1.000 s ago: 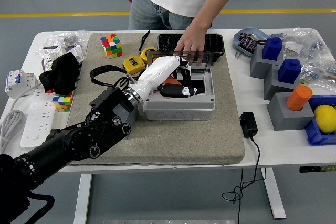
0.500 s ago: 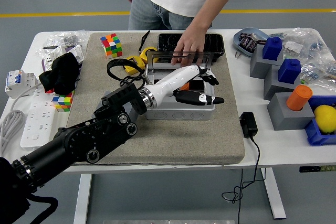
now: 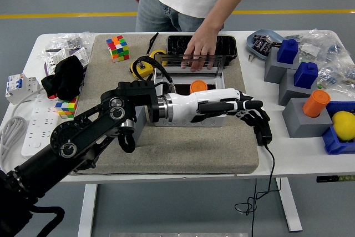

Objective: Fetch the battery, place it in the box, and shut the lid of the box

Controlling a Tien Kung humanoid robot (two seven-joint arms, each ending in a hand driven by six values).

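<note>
**Left hand stretched past the box, battery lying inside**

My left arm (image 3: 83,137) came in from the lower left and lay across the grey mat (image 3: 183,148). The left hand (image 3: 230,106) reached out flat over the front of the grey box (image 3: 219,119), fingers (image 3: 252,105) extended and spread toward the right, holding nothing. Its fingertips sat just above the black power adapter (image 3: 263,131) at the mat's right edge.

The orange battery (image 3: 198,86) rested inside the box, visible behind my forearm. The clear lid (image 3: 188,64) stood raised at the back of the box. A person's hand (image 3: 199,48) lay on the lid's upper edge, in front of a black tray (image 3: 227,45).

I saw no right arm.
</note>
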